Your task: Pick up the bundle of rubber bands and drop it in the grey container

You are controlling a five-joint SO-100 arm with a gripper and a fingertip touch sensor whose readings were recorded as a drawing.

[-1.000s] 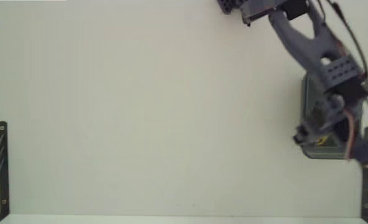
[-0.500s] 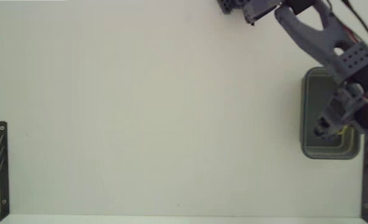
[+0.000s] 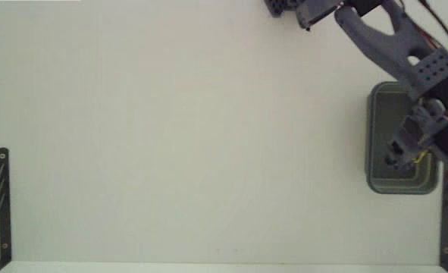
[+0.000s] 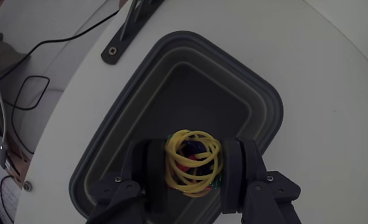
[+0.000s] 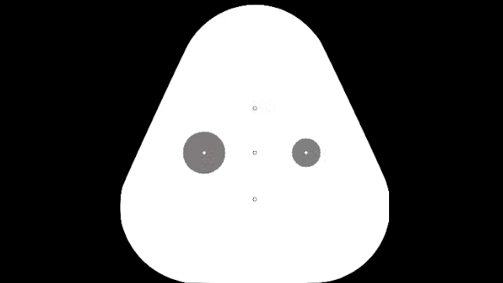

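The bundle of rubber bands [image 4: 193, 160], mostly yellow with red and green inside, is pinched between the two dark fingers of my gripper [image 4: 195, 167]. It hangs over the hollow of the grey container [image 4: 233, 81]. In the fixed view the gripper [image 3: 405, 158] is over the grey container [image 3: 377, 121] at the right edge of the table, with a bit of yellow bundle [image 3: 416, 158] showing by the fingers.
The white table [image 3: 178, 136] stretches left of the container. Black metal brackets stand at the lower left [image 3: 4, 197] and lower right [image 3: 446, 220] corners. A black bracket [image 4: 131, 28] and cables [image 4: 22, 87] lie beyond the table edge in the wrist view.
The arm has swung further right and up over the container, carrying the bundle; the move from half a second ago to now is slight.
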